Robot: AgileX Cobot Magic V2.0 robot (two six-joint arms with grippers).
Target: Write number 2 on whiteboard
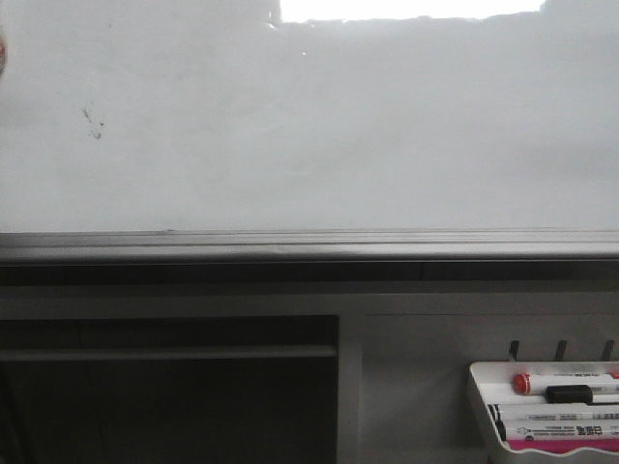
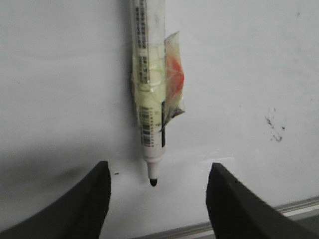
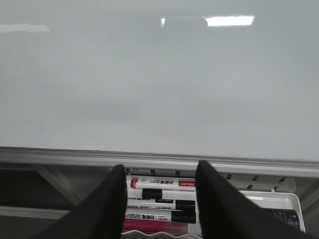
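The whiteboard [image 1: 309,126] fills the upper half of the front view, pale and glossy, with a grey lower rail [image 1: 309,246]. No number 2 shows on it in any view. Neither gripper shows in the front view. In the left wrist view my left gripper [image 2: 158,169] is open, close in front of the board [image 2: 60,74]. A white marker [image 2: 148,74] wrapped in tape hangs between the fingers without touching them. Its black tip [image 2: 153,182] is at or just off the board; I cannot tell which. My right gripper [image 3: 160,168] is open and empty by the board's lower rail [image 3: 149,158].
Small dark specks mark the board at the left [image 1: 94,123] and show in the left wrist view [image 2: 275,128]. A glare patch [image 1: 406,8] sits at the top. A white marker tray [image 1: 481,406] with several markers [image 3: 164,183] hangs below the rail at the right.
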